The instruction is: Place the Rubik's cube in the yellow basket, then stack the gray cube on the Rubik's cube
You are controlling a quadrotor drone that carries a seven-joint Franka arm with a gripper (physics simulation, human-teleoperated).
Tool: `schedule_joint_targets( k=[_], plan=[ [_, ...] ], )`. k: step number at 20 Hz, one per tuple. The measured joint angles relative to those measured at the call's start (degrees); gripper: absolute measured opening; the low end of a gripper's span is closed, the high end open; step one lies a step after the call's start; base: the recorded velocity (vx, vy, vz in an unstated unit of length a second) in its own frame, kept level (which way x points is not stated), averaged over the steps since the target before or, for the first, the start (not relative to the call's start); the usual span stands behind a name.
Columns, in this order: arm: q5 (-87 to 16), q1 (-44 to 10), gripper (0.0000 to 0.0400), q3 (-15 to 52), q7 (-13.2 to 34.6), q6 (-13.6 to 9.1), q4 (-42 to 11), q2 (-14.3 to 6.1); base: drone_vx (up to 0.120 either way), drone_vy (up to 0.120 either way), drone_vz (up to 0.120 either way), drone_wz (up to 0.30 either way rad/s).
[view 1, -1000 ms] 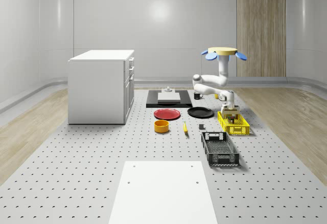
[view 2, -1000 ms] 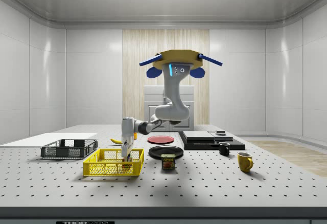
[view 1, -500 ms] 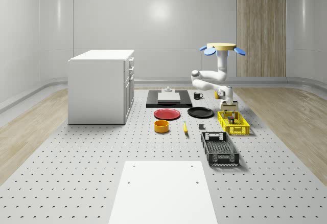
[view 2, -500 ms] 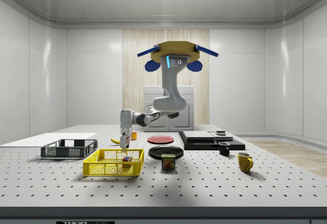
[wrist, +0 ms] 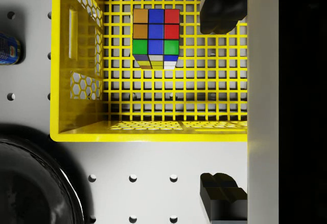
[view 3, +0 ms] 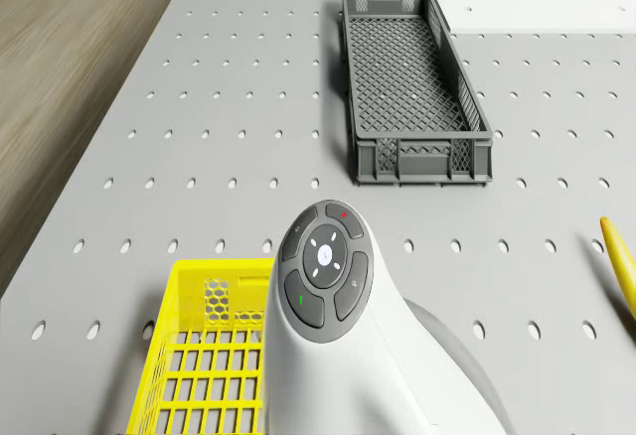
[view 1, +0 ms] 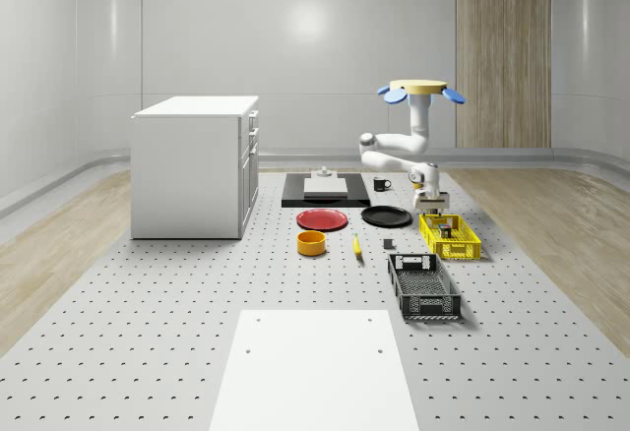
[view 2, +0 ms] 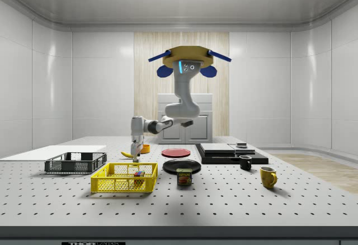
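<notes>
The Rubik's cube (wrist: 156,37) lies on the floor of the yellow basket (wrist: 76,106), also seen as Rubik's cube (view 2: 138,173) inside the yellow basket (view 2: 114,185). My gripper (wrist: 222,101) hangs open above the basket's long side wall, fingertips (wrist: 220,10) wide apart and holding nothing. In the side view the gripper (view 2: 134,151) is a little above the basket rim. The drone (view 1: 420,89) hovers high behind the basket (view 1: 463,247). A small gray block (view 1: 322,170) that may be the gray cube sits on the table between the basket and a banana.
A black plate (view 1: 386,216) and a red plate (view 1: 322,219) lie beside the basket. A black mesh crate (view 3: 412,87) stands in front of it, near a banana (view 3: 621,256). A can (view 2: 184,176), two mugs, an orange bowl (view 1: 311,243) and a white cabinet (view 1: 192,165) are around.
The gripper let go of the Rubik's cube in the basket and rose out of it. Drone and arm climbed and shifted toward the whole-scene view's left.
</notes>
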Motion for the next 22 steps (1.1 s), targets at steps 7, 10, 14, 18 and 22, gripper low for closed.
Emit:
schedule_joint_targets(
  k=[7,10,14,18,22],
  plan=[
    [-0.15,0.15,0.0400,-0.04,-0.11,-0.30,-0.02,0.32,0.069,-0.120,0.000,0.000],
    [-0.20,0.20,0.0400,-0.05,-0.15,-0.42,-0.03,0.45,0.000,-0.120,0.000,0.000],
    [-0.28,0.28,0.0400,-0.07,-0.21,-0.58,-0.05,0.61,0.000,-0.120,0.000,0.000],
    [-0.35,0.35,0.0400,-0.09,-0.26,-0.72,-0.06,0.77,0.030,-0.120,0.000,0.000],
    [-0.41,0.42,0.0400,-0.11,-0.31,-0.86,-0.07,0.91,0.120,-0.120,0.000,0.000]
  ],
)
